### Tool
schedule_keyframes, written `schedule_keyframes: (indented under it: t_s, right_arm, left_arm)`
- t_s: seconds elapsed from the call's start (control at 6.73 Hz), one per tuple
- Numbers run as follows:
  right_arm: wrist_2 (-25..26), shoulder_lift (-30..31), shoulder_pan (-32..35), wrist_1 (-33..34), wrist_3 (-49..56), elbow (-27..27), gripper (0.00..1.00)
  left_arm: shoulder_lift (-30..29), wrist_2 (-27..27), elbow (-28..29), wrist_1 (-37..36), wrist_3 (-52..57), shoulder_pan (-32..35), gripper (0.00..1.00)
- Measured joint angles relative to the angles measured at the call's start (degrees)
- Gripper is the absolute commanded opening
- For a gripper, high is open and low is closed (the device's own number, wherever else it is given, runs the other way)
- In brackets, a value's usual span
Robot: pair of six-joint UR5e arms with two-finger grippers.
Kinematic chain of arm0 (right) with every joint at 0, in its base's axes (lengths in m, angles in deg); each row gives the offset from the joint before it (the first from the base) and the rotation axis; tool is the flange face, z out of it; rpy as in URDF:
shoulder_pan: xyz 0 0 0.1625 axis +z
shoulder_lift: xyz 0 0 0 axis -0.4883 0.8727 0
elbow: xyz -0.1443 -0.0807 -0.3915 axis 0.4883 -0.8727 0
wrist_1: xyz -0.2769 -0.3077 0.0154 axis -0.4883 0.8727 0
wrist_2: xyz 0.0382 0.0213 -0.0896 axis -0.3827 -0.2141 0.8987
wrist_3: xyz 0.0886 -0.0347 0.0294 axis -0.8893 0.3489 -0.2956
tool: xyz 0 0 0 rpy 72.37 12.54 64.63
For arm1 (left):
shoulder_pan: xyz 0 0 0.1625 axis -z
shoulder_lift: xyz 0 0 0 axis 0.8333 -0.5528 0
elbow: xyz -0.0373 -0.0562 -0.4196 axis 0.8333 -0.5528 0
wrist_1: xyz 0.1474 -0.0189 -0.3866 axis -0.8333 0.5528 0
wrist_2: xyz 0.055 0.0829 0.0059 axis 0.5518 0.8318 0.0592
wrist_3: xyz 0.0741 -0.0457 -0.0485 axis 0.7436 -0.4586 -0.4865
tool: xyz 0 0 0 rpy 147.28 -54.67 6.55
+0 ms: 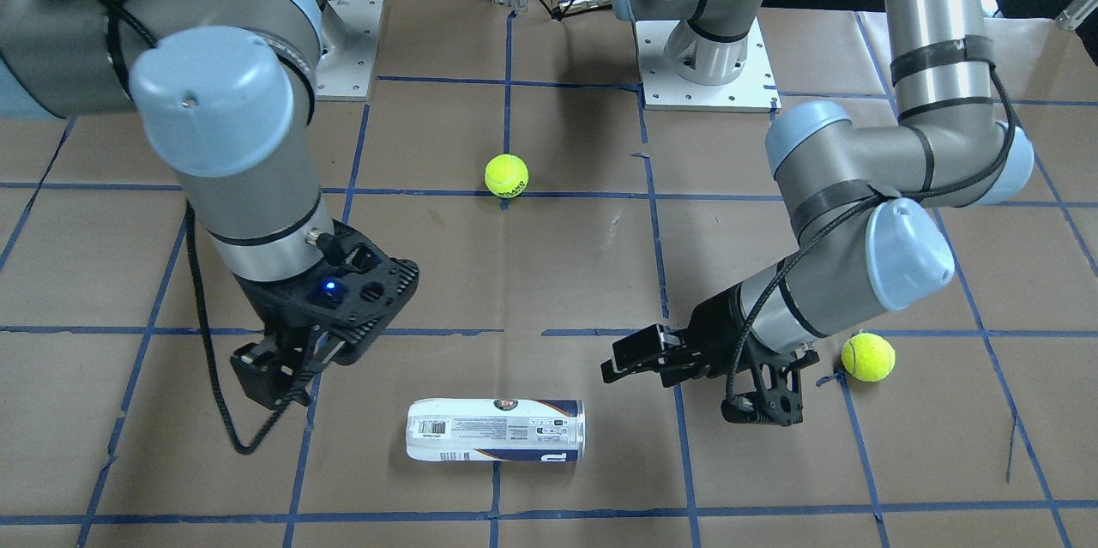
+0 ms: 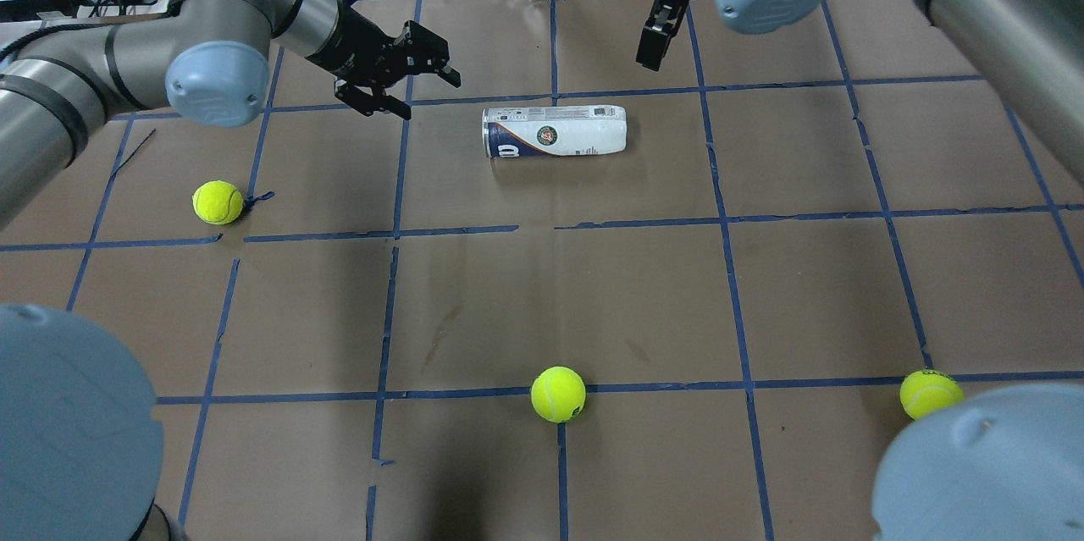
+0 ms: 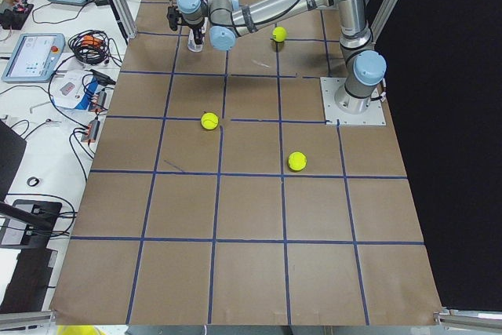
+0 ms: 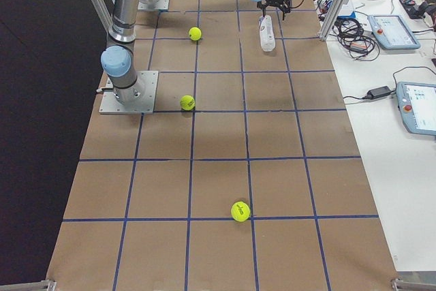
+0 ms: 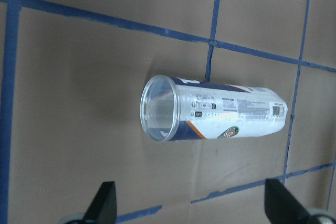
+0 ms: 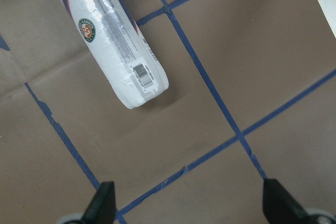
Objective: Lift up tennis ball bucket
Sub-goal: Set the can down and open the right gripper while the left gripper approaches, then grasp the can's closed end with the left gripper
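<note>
The tennis ball bucket (image 1: 496,430) lies on its side on the brown paper table, a clear can with a white and navy label. It also shows in the overhead view (image 2: 555,131). Its open silver-rimmed end faces my left gripper (image 1: 611,362), which is open and empty a short way from that end (image 2: 428,92). The left wrist view shows the can's mouth (image 5: 160,108) ahead of the spread fingers. My right gripper (image 1: 257,381) is open and empty, hovering beside the can's closed end (image 6: 139,77) and a little toward the robot's base.
Loose yellow-green tennis balls lie on the table: one mid-table (image 2: 558,394), one near my left arm (image 2: 218,202), one at the right (image 2: 930,394). Blue tape lines grid the paper. Both arm bases (image 1: 703,68) stand at the robot's edge of the table.
</note>
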Motion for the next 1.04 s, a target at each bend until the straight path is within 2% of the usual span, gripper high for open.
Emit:
schedule_keyframes:
  t_s: [0.3,0.74,0.89,1.04]
  right_arm:
    - [-0.2,3.6,-3.4,-3.9,-12.6,0.6,1.0]
    - [0.6,9.7,-5.3,-15.7,-38.6,3.9,1.0]
    - [0.8,10.6,-5.3,-16.7,-43.2,4.4,1.0]
    - [0.8,11.1,-5.5,-17.1,-45.1,4.8,1.0]
  left_arm:
    - [-4.8,-2.9,0.0,-4.9,0.2,0.9,1.0]
    - [-10.2,-8.2,0.0,-10.9,0.2,2.1,0.98]
    - [-11.3,-9.8,0.0,-11.6,-0.1,2.9,0.81]
    - [-11.7,-11.2,-0.2,-11.9,-0.1,3.3,0.56]
